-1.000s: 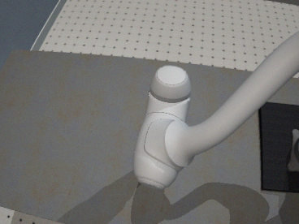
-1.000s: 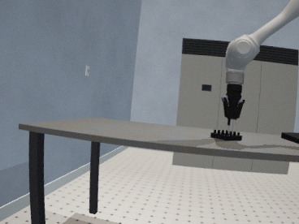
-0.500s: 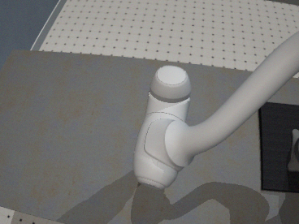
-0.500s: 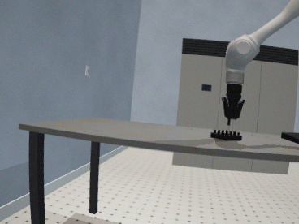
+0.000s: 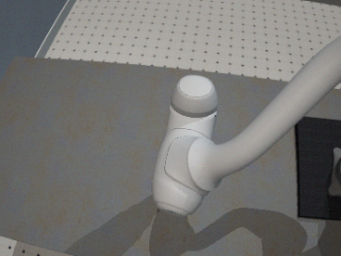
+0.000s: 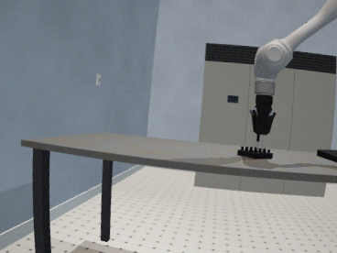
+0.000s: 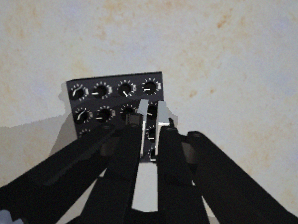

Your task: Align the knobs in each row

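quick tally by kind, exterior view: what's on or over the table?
Knob box: 1
Pincer: 1
Dark flat slab at the table's right edge: 1
Table: 1
Total: 4
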Motion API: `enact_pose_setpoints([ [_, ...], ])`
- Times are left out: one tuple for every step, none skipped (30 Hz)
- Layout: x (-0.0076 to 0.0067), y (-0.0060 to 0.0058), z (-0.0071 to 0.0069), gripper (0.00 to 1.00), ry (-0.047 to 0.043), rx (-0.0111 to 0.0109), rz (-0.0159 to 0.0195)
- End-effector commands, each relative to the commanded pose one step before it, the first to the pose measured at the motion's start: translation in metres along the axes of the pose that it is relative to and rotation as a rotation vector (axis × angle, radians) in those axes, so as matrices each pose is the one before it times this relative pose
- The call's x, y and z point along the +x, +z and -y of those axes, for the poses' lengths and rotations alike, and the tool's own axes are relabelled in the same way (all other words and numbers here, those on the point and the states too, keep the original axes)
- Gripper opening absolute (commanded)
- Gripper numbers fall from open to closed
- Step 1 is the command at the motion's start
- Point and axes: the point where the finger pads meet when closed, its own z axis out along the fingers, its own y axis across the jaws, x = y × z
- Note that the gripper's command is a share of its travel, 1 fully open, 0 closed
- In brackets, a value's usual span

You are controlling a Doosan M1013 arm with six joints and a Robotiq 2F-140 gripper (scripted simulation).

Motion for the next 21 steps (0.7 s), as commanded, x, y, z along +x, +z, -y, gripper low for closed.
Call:
enact_pose_setpoints([
  [-0.00003, -0.00007, -0.00001, 0.05, -0.03376, 0.00058, 0.00092],
  [0.00000, 0.00000, 0.00000, 0.05, -0.02137, 0.00000, 0.00000],
  [0.00000, 0.00000, 0.00000, 0.05, -0.02320, 0.00000, 0.00000],
  [0.00000, 0.00000, 0.00000, 0.05, -0.02467, 0.00000, 0.00000],
  [0.00000, 0.00000, 0.00000, 0.05, -0.02574, 0.00000, 0.00000],
  [0.00000, 0.00000, 0.00000, 0.05, -0.02640, 0.00000, 0.00000],
  [0.00000, 0.00000, 0.00000, 0.05, -0.02662, 0.00000, 0.00000],
  [0.00000, 0.00000, 0.00000, 0.05, -0.02640, 0.00000, 0.00000],
  [0.00000, 0.00000, 0.00000, 0.05, -0.02574, 0.00000, 0.00000],
  [0.00000, 0.00000, 0.00000, 0.05, -0.02467, 0.00000, 0.00000],
  [0.00000, 0.00000, 0.00000, 0.05, -0.02320, 0.00000, 0.00000],
  [0.00000, 0.00000, 0.00000, 0.05, -0.02137, 0.00000, 0.00000],
  [0.00000, 0.00000, 0.00000, 0.05, -0.01925, 0.00000, 0.00000],
  [0.00000, 0.00000, 0.00000, 0.05, -0.01688, 0.00000, 0.00000],
  [0.00000, 0.00000, 0.00000, 0.05, -0.01433, 0.00000, 0.00000],
  [0.00000, 0.00000, 0.00000, 0.05, 0.00000, 0.00000, 0.00000],
  [0.00000, 0.00000, 0.00000, 0.05, 0.00000, 0.00000, 0.00000],
  [0.00000, 0.00000, 0.00000, 0.05, -0.01171, 0.00000, 0.00000],
  [0.00000, 0.00000, 0.00000, 0.05, -0.00908, 0.00000, 0.00000],
  [0.00000, 0.00000, 0.00000, 0.05, -0.00657, 0.00000, 0.00000],
  [0.00000, 0.00000, 0.00000, 0.05, -0.00429, 0.00000, 0.00000],
])
